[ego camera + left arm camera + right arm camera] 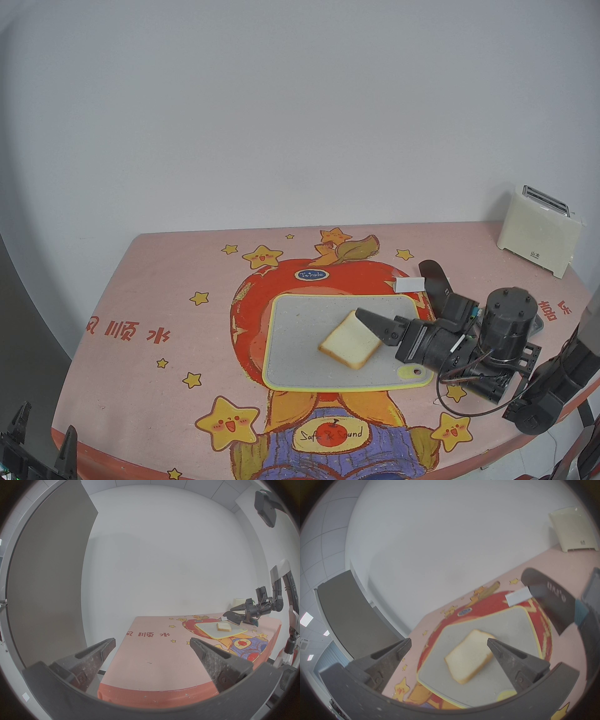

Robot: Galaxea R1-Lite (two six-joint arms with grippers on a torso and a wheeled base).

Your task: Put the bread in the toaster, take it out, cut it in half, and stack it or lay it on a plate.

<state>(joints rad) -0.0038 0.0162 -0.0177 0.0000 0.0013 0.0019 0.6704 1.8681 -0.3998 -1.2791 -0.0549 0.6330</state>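
I find the bread slice point(351, 340) lying flat on the grey cutting board point(294, 356), pale as if untoasted, with my right gripper point(375, 326) low at its right edge, fingers spread and holding nothing, which I judge a line-up for carrying it to the toaster point(539, 231). That toaster stands well apart at the far right corner of the table point(156, 281), nothing rising from its slots, while my left gripper point(44, 431) hangs off the near left corner, fingers apart and empty
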